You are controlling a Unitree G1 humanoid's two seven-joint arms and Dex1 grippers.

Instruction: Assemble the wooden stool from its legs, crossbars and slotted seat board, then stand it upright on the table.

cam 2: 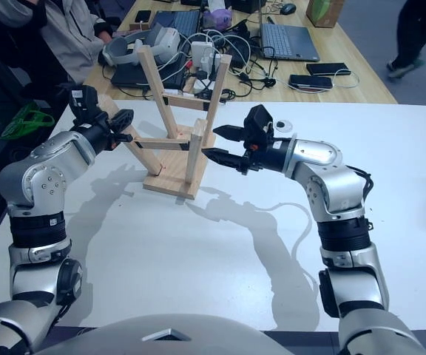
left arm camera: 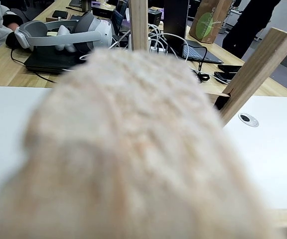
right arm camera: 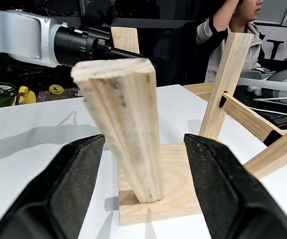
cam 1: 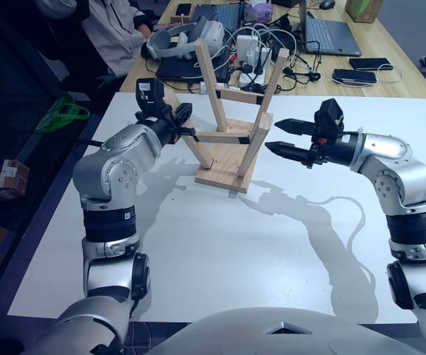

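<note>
Head view: one stool (cam 1: pixel 231 133) sits upside down on the white table (cam 1: pixel 220 251), with its seat board (cam 1: pixel 224 180) down, four legs (cam 1: pixel 211 74) up and two crossbars (cam 1: pixel 224 137) I can count. My left gripper (cam 1: pixel 182 124) is at the stool's left side; I cannot tell its grip.

Left wrist view: blurred wood (left arm camera: pixel 133 149), very close.

Right wrist view: my right gripper (right arm camera: pixel 146 199) is part open, one finger on either side of the near leg (right arm camera: pixel 128 124), neither touching it.

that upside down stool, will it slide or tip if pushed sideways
Probably stiff and fairly light: the stool is bare wood with crossbars fitted. It rests on its flat seat board, so a low push likely slides it. A push high on the legs may tip it.
</note>
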